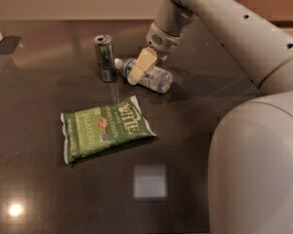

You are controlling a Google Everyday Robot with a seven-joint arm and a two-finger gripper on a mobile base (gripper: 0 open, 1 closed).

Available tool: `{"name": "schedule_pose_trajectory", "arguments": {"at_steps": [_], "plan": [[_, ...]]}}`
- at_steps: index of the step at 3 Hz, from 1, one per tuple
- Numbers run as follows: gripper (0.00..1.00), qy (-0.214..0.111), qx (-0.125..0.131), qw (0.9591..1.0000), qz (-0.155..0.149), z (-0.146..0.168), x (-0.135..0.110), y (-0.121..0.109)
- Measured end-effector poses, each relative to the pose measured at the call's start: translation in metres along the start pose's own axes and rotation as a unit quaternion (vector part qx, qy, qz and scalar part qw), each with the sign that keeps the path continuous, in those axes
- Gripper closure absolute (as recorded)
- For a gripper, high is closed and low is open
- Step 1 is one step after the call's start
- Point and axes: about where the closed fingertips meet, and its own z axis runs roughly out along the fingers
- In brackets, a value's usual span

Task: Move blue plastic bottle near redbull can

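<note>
The gripper point(139, 66) sits low over the neck end of the bottle point(156, 78), which lies on its side on the dark table point(44, 89). Its white cap point(118, 63) points at the upright can point(105, 57) just beside it. Whether the gripper clamps the bottle or merely sits over it cannot be told. A green chip bag point(103, 128) lies flat nearer the camera, apart from both. The bottle looks light and thin-walled, likely to dent under a hard squeeze and to roll if nudged. The stiffer shoulder below the cap appears the safest hold, gripped across the width. The bottle already rests close to the can.
</note>
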Motion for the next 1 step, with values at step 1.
{"name": "schedule_pose_trajectory", "arguments": {"at_steps": [1], "plan": [[0.0,0.0,0.0,1.0,0.0,0.0001,0.0,0.0]]}}
